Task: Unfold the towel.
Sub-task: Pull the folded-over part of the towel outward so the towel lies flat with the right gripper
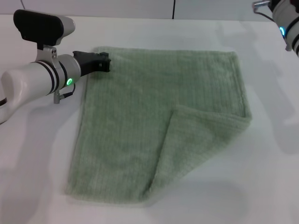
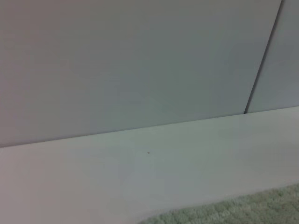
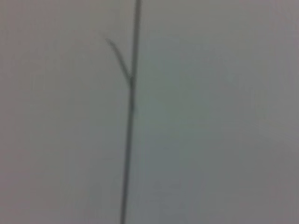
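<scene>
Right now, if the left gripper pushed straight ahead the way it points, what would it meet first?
The towel: the left gripper points rightward at the far left corner, already at its edge. Contact height is unclear, so it might skim over the cloth.

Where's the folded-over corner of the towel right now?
In the head view the folded corner lies on the towel at its near right, diagonally opposite the left gripper at the far left corner.

The towel (image 1: 140, 126) is soft, matt terry cloth with a nubby pile and faint ribbed lines, its folded-over corner showing the same fuzzy texture. The table (image 1: 261, 186) is smooth and matt white. The left arm's casing (image 1: 32, 81) looks like glossy white plastic, and the left gripper (image 1: 103, 63) is matt black
</scene>
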Action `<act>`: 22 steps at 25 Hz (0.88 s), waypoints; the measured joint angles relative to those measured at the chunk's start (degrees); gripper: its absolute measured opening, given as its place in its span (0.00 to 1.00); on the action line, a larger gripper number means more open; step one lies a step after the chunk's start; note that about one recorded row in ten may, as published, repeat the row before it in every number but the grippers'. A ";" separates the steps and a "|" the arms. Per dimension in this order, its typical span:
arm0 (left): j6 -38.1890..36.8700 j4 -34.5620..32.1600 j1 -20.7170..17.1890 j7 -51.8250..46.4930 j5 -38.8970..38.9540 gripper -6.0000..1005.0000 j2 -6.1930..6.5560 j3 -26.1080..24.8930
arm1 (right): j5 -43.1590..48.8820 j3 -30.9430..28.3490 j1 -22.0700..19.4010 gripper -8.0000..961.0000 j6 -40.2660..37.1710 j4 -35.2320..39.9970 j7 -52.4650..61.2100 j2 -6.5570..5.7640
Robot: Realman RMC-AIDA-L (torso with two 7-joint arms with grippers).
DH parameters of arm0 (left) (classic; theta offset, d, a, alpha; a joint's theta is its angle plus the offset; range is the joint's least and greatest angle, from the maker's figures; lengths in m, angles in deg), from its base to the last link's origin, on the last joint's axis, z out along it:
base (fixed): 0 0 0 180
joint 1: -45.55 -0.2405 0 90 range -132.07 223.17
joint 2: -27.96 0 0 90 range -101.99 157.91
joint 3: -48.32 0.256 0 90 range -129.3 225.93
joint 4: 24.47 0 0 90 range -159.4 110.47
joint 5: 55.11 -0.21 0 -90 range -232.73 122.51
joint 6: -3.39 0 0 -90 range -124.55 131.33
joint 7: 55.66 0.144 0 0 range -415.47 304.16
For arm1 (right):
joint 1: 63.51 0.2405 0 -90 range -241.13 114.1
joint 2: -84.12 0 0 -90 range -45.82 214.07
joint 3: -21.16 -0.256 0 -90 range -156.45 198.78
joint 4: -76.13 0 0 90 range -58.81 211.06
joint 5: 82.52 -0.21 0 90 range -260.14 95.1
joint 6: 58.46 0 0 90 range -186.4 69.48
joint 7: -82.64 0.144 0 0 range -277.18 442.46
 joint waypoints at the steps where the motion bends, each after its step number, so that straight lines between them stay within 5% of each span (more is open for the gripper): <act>1: 0.00 0.00 0.00 0.00 0.00 0.03 0.00 0.00 | 1.54 -0.55 -0.66 0.69 2.68 2.38 -0.01 0.11; 13: 0.00 -0.09 -0.14 0.02 0.00 0.03 -0.01 0.00 | 3.59 -7.00 -1.09 0.69 39.05 23.01 -0.78 -0.09; 22: 0.00 -0.20 -0.36 0.03 0.00 0.03 -0.01 0.00 | 2.40 -17.00 4.20 0.69 63.25 30.10 -4.51 -0.26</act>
